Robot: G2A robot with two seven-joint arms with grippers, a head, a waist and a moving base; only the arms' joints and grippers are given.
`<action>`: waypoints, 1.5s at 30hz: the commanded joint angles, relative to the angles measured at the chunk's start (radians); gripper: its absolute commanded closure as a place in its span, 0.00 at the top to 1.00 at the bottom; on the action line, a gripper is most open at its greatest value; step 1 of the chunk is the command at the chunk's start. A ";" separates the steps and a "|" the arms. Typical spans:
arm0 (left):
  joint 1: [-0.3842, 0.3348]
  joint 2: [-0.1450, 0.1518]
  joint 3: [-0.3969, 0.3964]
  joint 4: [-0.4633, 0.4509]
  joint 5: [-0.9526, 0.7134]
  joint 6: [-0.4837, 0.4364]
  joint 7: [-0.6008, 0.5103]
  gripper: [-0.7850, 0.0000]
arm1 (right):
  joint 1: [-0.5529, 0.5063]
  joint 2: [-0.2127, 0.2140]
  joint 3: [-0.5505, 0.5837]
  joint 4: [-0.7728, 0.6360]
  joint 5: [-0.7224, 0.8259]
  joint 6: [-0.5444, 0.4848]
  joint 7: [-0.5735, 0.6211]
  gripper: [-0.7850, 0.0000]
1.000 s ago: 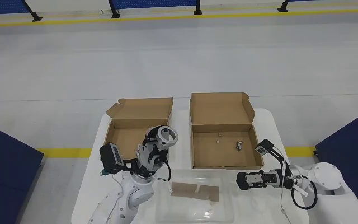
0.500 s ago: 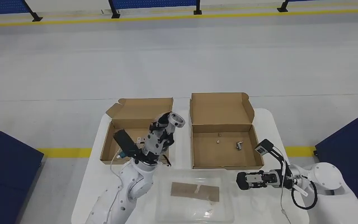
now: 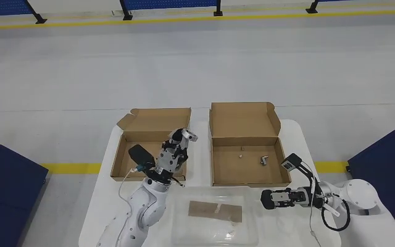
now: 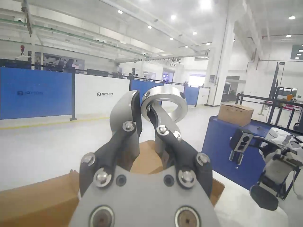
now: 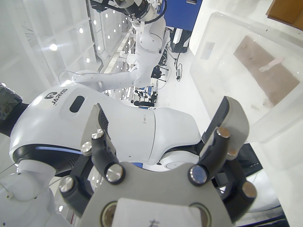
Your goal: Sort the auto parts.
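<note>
Left gripper pinches the steel ring by its wall, one finger through the bore (a hold that probably stops it rolling out). It is raised above the left cardboard box at the table's far left corner, with what looks like free room to lower. The right cardboard box sits just beside it, and the clear bin lines the near edge. Right gripper, fingers spread and empty, rests beside the bin, well apart. A small metal bracket lies in the right box.
</note>
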 commanded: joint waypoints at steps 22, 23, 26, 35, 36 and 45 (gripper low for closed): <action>0.054 0.017 -0.163 -0.082 -0.143 0.172 -0.586 0.00 | 0.000 0.000 0.000 0.000 0.000 0.000 0.000 1.00; 0.054 0.017 -0.166 -0.081 -0.153 0.184 -0.604 0.00 | 0.000 0.000 0.000 0.000 0.000 0.000 0.000 1.00; 0.054 0.017 -0.166 -0.081 -0.153 0.184 -0.604 0.00 | 0.000 0.000 0.000 0.000 0.000 0.000 0.000 1.00; 0.048 0.016 -0.165 -0.081 -0.138 0.208 -0.650 0.00 | 0.000 0.000 0.000 0.000 0.000 0.000 0.000 1.00; 0.042 0.015 -0.162 -0.084 -0.141 0.220 -0.667 0.00 | 0.000 0.000 0.000 0.000 0.000 0.000 0.000 1.00; -0.065 0.004 -0.150 -0.062 -0.134 0.446 -1.018 0.00 | 0.000 0.000 0.000 0.000 0.000 0.000 0.000 1.00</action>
